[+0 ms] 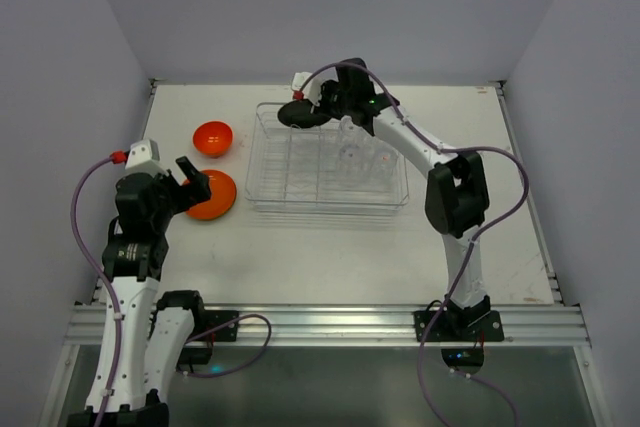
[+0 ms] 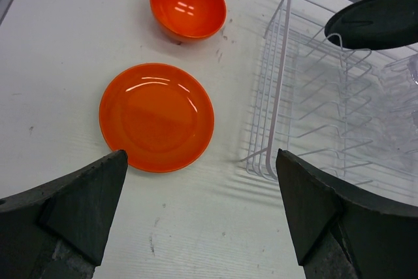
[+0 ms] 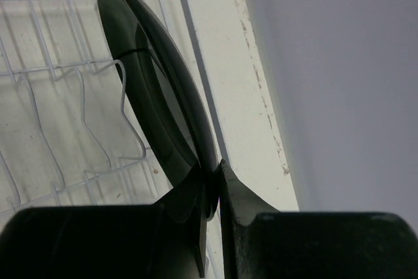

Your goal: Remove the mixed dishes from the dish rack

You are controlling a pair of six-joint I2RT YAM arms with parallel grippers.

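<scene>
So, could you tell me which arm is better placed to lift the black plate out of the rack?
Right. The right gripper is shut on the black plate at the dish rack; the left gripper hangs open over the red-orange plate, outside it.

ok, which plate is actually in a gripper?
The black plate: the right gripper pinches its rim at the dish rack's far-left corner. The red-orange plate lies flat on the table, with the left gripper open near it.

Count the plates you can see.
2. The orange plate lies on the table beside the dish rack; the black plate is pinched in the right fingers at the rack's far-left corner.
</scene>
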